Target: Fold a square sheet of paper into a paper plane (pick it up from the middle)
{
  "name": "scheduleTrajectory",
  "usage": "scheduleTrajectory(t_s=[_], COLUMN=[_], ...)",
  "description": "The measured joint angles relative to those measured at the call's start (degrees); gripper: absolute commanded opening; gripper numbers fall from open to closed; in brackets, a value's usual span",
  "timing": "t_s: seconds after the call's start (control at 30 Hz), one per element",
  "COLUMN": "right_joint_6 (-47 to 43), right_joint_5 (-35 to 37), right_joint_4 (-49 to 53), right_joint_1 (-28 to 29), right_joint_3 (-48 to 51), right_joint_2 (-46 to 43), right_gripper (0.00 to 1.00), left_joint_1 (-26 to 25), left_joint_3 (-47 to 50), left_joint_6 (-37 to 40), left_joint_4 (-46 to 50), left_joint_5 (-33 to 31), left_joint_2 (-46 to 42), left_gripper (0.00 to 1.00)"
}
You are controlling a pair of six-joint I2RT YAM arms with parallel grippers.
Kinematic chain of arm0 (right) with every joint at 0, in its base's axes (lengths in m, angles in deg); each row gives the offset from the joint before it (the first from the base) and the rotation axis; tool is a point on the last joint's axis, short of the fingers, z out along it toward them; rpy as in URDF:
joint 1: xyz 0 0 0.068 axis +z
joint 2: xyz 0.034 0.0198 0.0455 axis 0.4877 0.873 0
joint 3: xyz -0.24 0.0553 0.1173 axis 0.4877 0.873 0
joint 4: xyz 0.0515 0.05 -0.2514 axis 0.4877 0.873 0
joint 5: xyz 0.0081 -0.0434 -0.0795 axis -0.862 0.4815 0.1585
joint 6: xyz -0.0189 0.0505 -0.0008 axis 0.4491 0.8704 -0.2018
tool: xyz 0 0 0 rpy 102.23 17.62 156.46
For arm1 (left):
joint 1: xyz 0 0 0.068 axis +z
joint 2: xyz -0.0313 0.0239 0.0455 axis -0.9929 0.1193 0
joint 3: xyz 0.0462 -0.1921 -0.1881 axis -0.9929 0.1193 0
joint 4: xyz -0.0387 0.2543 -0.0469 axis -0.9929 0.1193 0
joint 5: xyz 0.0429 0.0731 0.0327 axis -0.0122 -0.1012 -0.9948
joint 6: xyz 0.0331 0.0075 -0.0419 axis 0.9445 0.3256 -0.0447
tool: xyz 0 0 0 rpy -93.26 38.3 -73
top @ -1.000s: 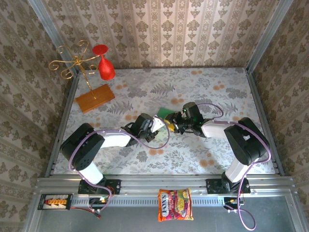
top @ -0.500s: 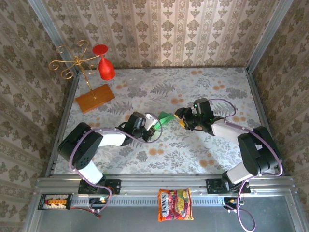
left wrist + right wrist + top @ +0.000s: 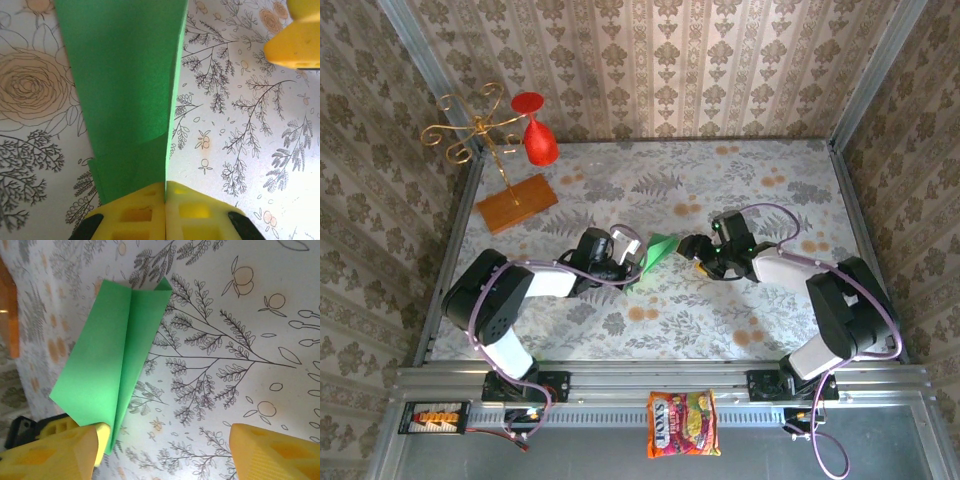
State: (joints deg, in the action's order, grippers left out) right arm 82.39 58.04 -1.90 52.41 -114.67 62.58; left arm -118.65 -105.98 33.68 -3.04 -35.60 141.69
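The flowered worktop (image 3: 760,310) spans the scene between patterned walls. The left arm (image 3: 525,285) and right arm (image 3: 820,285) both reach in from the near edge toward the middle, so that their hands face each other.

At the far left stands an orange-brown board (image 3: 517,203). A gold wire stand (image 3: 470,125) rises from it, with a red goblet (image 3: 538,142) beside the wire. A snack packet (image 3: 682,424) lies on the near rail, off the worktop.

The green paper (image 3: 658,254) is in the middle of the worktop, between the two hands. It is folded into a long narrow piece with a crease down its length (image 3: 110,355). Its long axis runs diagonally from near-left to far-right. The near-left end is in the left hand, and the free end points far-right toward the right hand. In the right wrist view that free end looks blunt, with two flaps meeting at the crease. I cannot tell whether the paper rests on the worktop or hangs just above it.

The left hand (image 3: 636,266) is clenched on the paper's near-left end. Its yellow fingers are pressed together on the green fold (image 3: 165,192).

The right hand (image 3: 692,250) is released. Its fingers are spread wide (image 3: 165,460) and it sits just right of the free end, without touching it.
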Motion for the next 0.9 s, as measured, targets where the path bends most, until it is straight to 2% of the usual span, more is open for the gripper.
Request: scheduleTrajectory(t_s=[0.33,0.5,0.9], right_joint_6=[-8.9,-12.7,-19.2], right_joint_5=[0.8,1.0,1.9], right_joint_4=[2.3,2.8,5.3], right_joint_1=[2.2,3.3,3.7], right_joint_3=[-3.4,-4.5,-9.2], right_joint_2=[3.3,4.7,8.7], right_gripper=[0.72,0.77,0.79], left_joint_1=[0.4,0.4,1.2], left_joint_3=[-4.7,-7.3,-11.7], left_joint_6=[-3.8,-5.7,-9.2], left_joint_4=[3.8,7.2,13.1], left_joint_5=[5.0,7.8,11.4], left_joint_2=[3.5,4.6,8.3], left_gripper=[0.05,0.05,0.06])
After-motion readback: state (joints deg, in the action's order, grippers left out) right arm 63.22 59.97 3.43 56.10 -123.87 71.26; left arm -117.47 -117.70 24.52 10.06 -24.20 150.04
